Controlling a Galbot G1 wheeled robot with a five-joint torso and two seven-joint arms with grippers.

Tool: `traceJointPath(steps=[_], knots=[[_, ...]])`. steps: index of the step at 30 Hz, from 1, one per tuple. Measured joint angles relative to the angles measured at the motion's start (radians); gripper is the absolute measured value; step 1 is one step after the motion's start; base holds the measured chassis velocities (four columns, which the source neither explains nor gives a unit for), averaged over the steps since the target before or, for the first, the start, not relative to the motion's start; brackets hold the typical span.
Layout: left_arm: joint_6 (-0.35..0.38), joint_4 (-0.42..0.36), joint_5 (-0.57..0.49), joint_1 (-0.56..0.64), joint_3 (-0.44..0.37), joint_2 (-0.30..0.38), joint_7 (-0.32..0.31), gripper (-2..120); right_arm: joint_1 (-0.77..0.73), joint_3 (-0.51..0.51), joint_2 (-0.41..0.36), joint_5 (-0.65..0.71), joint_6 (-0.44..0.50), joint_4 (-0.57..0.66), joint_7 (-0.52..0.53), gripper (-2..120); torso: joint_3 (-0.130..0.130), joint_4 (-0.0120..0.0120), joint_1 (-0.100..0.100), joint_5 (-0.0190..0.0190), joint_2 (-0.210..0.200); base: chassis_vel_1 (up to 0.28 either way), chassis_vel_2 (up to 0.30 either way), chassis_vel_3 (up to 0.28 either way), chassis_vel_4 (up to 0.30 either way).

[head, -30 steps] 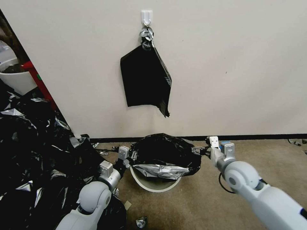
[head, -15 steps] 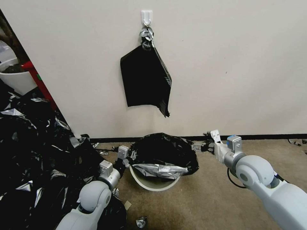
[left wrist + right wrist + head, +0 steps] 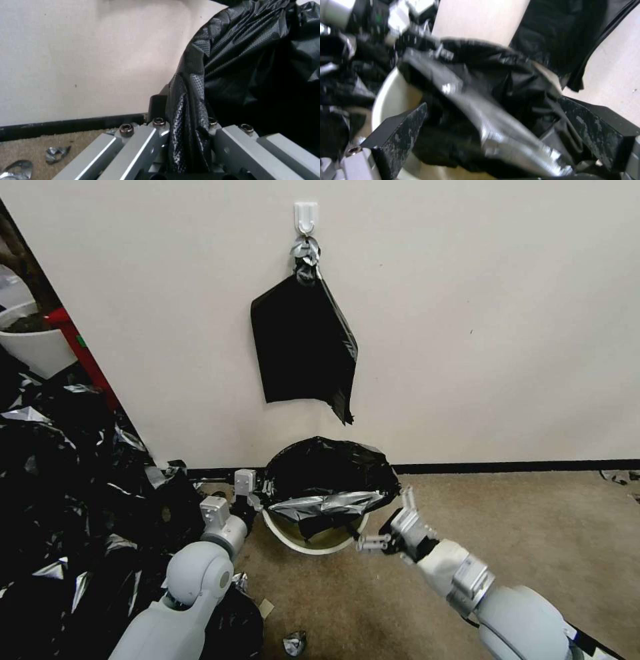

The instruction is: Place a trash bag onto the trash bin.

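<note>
The trash bag (image 3: pixel 327 473) is glossy black and bulges over the far side of the cream trash bin (image 3: pixel 313 545), whose front rim shows bare. My left gripper (image 3: pixel 257 495) is at the bin's left rim, shut on the bag's edge; in the left wrist view the bunched bag (image 3: pixel 233 62) runs between the fingers (image 3: pixel 140 147). My right gripper (image 3: pixel 385 520) is at the bin's front right, open. In the right wrist view its black fingers (image 3: pixel 400 135) stand wide apart with the bag (image 3: pixel 480 100) lying loose between them, above the bin's rim (image 3: pixel 385 100).
A flat black bundle of bags (image 3: pixel 303 347) hangs from a wall hook just above the bin. A large heap of black plastic scraps (image 3: pixel 67 493) fills the floor on the left. A white plant pot (image 3: pixel 37 347) stands far left. Open carpet lies to the right.
My right gripper left the bag's right edge, swung out, then came up to the bin's front right, open. The bag's top rose toward the wall. The left gripper shifted slightly back.
</note>
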Motion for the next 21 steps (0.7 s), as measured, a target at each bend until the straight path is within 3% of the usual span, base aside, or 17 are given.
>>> traceJointPath(steps=[8,21], knots=[[0.000,-0.030,0.002,0.018,-0.005,0.007,0.002,5,0.025,-0.018,0.018,-0.022,-0.012,-0.033,-0.010,99,0.000,0.0001,0.000,0.0000,0.000,0.000,0.000,0.000,0.000],[0.002,-0.045,0.011,0.027,0.000,0.005,0.002,5,0.039,-0.020,0.014,0.035,-0.067,-0.044,-0.018,54,0.000,0.0001,0.000,-0.0001,0.000,0.000,0.000,0.000,0.000]])
